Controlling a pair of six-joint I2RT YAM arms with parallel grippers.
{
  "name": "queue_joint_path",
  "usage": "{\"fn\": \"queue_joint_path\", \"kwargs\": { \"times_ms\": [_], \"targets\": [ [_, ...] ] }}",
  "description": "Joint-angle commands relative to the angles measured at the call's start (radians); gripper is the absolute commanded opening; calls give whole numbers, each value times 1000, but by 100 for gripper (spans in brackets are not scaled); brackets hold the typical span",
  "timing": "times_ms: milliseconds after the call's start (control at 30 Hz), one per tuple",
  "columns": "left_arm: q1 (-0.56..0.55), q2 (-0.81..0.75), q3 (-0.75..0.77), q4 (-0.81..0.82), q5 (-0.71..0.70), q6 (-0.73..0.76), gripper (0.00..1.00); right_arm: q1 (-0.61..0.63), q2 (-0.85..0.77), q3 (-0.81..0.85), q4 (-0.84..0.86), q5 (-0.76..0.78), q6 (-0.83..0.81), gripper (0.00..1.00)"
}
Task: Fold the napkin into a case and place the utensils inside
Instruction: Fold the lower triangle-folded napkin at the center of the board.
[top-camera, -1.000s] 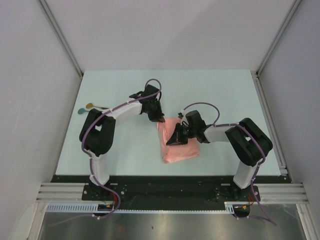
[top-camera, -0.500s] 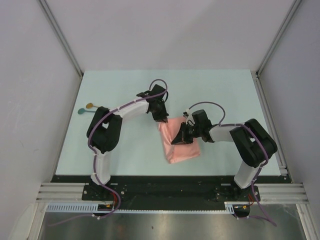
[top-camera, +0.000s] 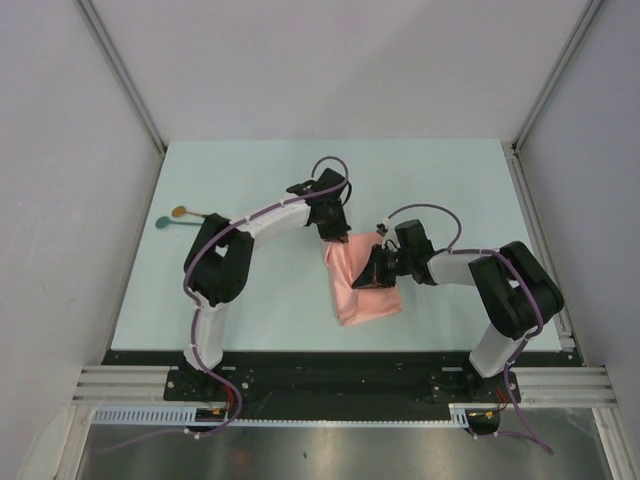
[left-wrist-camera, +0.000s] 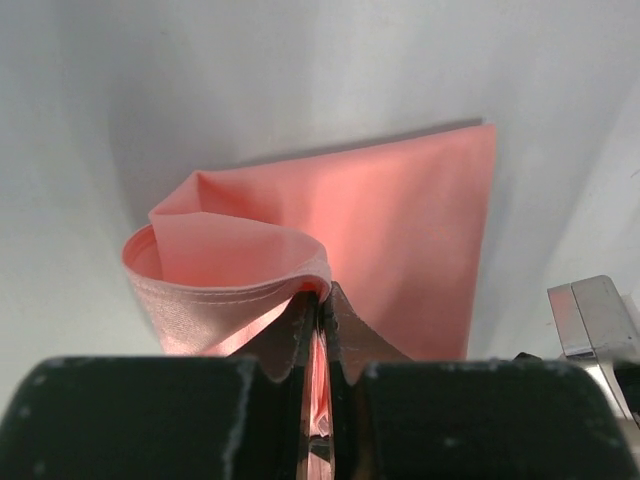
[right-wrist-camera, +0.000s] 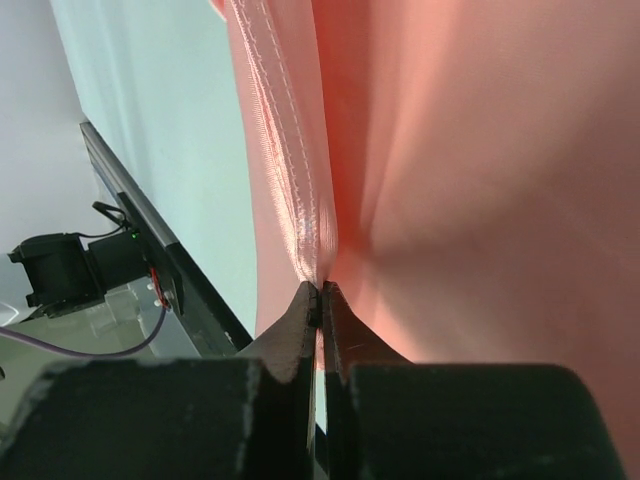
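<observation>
Within left hand (top-camera: 338, 237) and right hand (top-camera: 363, 282) sits napkin (top-camera: 366, 301).

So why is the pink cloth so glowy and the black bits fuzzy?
Left wrist view: the salmon-pink cloth napkin glows where light hits its sheen; the black left gripper, right by the lens, looks soft. Right wrist view: cloth fills the middle and right, bright beside a dark crease shadow; the black right gripper is fuzzy too. Top view: even light, sharp, faint shadows on the pale green table.

Robot lab cell. Plain grey panels (top-camera: 60, 200) left, right and beyond left pincer (top-camera: 339, 236), boxing in pale desk (top-camera: 250, 295); aluminium rail (top-camera: 120, 381), slotted cable duct (top-camera: 140, 413) on its near side.
</observation>
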Motion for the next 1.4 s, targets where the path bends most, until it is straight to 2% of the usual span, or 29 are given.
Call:
{"fn": "queue_joint_path", "kwargs": {
  "times_ms": [0,467,833,933,1167,1367],
  "targets": [
    [-9,23,66,34,-24,-26,9,-14,-38,-24,-43,-38,-41,0],
    [-20,106,129,35,5,-29,9,-35,0,-33,-40,-48,-69,0],
    [-24,126,127,68,24,-35,9,-38,-9,-13,-105,-7,-115,0],
    [-24,129,124,77,30,-35,8,-38,-44,12,-158,33,-149,6],
    [-26,138,126,88,37,-35,8,-35,-147,74,-361,125,-233,31],
    [-26,142,124,84,42,-32,7,-15,-192,127,-454,219,-268,39]
  ]
}}
